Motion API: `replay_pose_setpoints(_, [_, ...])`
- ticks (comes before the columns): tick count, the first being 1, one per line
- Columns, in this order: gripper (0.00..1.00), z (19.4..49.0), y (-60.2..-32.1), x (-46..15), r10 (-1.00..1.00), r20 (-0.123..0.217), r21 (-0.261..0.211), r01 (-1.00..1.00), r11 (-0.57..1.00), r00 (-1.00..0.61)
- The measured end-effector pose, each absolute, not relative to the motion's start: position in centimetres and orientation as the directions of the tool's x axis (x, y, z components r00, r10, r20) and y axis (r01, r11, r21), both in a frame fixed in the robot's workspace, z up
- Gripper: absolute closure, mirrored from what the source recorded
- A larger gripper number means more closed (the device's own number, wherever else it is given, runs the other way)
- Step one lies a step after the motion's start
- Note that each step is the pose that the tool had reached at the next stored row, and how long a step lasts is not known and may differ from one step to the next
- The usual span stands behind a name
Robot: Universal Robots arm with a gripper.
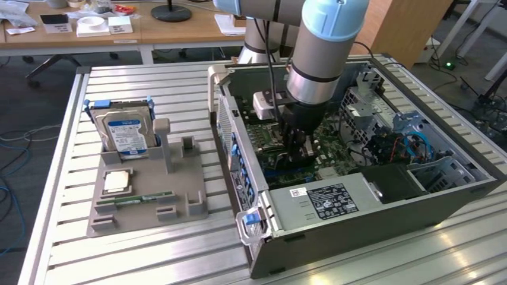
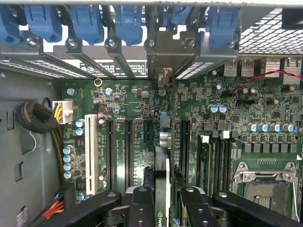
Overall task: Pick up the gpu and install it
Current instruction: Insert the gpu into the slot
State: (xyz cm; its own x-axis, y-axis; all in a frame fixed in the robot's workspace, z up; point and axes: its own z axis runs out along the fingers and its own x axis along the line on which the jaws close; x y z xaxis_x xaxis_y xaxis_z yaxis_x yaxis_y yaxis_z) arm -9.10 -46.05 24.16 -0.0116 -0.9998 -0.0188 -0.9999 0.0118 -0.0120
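My gripper [image 1: 296,151] reaches down inside the open computer case [image 1: 443,196], low over the green motherboard [image 1: 273,133]. In the wrist view the gripper [image 2: 166,210] is shut on the gpu [image 2: 162,170], which shows edge-on as a narrow strip between the two black fingers [image 2: 142,208]. The card stands upright over the motherboard [image 2: 265,113], in line with the row of long black expansion slots [image 2: 128,146] and pointing toward the metal rear brackets [image 2: 163,52] under the blue clips. I cannot tell whether its lower edge sits in a slot.
A grey parts holder [image 1: 182,196] stands on the slatted metal table [image 1: 119,261] at the exterior view's left, with a blue-labelled hard drive [image 1: 127,135], a processor chip [image 1: 117,180] and a green memory stick [image 1: 144,198]. The power supply [image 1: 333,200] and drive cage [image 1: 443,169] crowd the case.
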Motion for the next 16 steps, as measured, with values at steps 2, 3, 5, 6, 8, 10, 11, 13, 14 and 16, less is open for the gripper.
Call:
replay_pose_setpoints(2, [0.67, 24.17, -46.05, -9.09, -1.0, -0.019, -0.012, -1.0, 0.012, -0.012])
replay_pose_setpoints(3, [0.6, 24.18, -46.05, -9.09, -1.0, -0.019, -0.012, -1.0, 0.012, -0.011])
replay_pose_setpoints(5, [0.6, 24.17, -46.05, -9.09, -1.0, -0.019, -0.012, -1.0, 0.012, -0.011])
replay_pose_setpoints(6, [0.6, 24.17, -46.05, -9.09, -1.0, -0.019, -0.012, -1.0, 0.012, -0.011])
replay_pose_setpoints(8, [0.6, 24.18, -46.05, -9.09, -1.0, -0.019, -0.012, -1.0, 0.012, -0.011])
replay_pose_setpoints(10, [0.6, 24.33, -46.05, -9.09, -1.0, -0.018, -0.012, -1.0, 0.012, -0.011])
replay_pose_setpoints(11, [0.6, 24.46, -46.04, -9.08, -1.0, -0.018, -0.012, -1.0, 0.012, -0.011])
replay_pose_setpoints(13, [0.6, 24.7, -46.02, -9.08, -1.0, -0.018, -0.012, -1.0, 0.011, -0.011])
replay_pose_setpoints(14, [0.6, 24.8, -46.01, -9.08, -1.0, -0.018, -0.012, -1.0, 0.011, -0.011])
replay_pose_setpoints(16, [0.6, 24.97, -46.01, -9.08, -1.0, -0.019, -0.012, -1.0, 0.012, -0.011])
